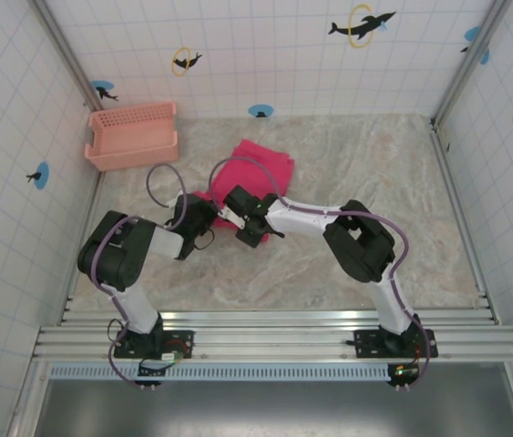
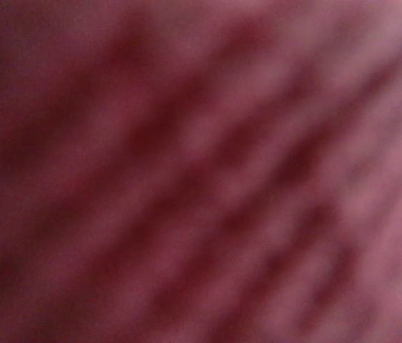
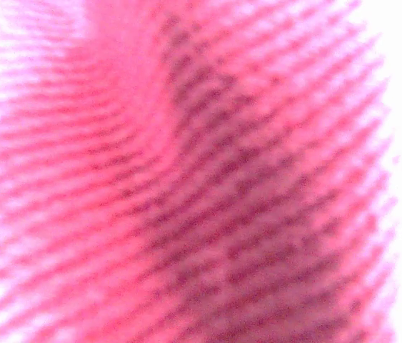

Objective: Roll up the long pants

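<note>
The pants (image 1: 256, 168) are vivid magenta-pink, the weave finely ribbed on the diagonal close up; the basket (image 1: 133, 137) at the far left corner of the table (image 1: 374, 191) is salmon pink; the table is marbled beige-grey; the walls (image 1: 265, 55) are white tile with black dolphin decals (image 1: 358, 27) in yellow rings.

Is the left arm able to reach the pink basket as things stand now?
Likely yes: the basket stands at the left, only bare table lies between, though the left gripper is at the pants.
</note>
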`<move>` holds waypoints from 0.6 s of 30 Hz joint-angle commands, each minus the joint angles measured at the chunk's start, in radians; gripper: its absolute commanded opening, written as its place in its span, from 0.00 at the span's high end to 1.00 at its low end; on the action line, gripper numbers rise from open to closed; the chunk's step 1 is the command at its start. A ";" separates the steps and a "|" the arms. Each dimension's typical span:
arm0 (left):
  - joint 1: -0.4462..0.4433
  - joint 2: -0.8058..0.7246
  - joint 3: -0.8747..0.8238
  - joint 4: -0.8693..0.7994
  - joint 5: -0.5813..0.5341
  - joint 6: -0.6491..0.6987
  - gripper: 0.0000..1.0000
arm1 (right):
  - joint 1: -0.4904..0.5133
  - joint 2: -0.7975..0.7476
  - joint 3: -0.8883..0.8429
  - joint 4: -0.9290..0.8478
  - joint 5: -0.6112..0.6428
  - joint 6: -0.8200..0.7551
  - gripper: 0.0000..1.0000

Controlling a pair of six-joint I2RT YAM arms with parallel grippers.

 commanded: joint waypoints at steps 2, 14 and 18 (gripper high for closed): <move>0.017 0.012 0.091 -0.472 -0.025 0.011 1.00 | 0.026 -0.026 -0.066 -0.061 -0.051 0.030 0.34; 0.015 0.262 0.743 -1.507 -0.044 0.183 1.00 | 0.230 -0.263 -0.183 0.001 0.656 -0.004 0.01; 0.005 0.388 0.954 -1.726 -0.061 0.205 1.00 | 0.266 -0.193 -0.158 0.012 0.790 -0.013 0.01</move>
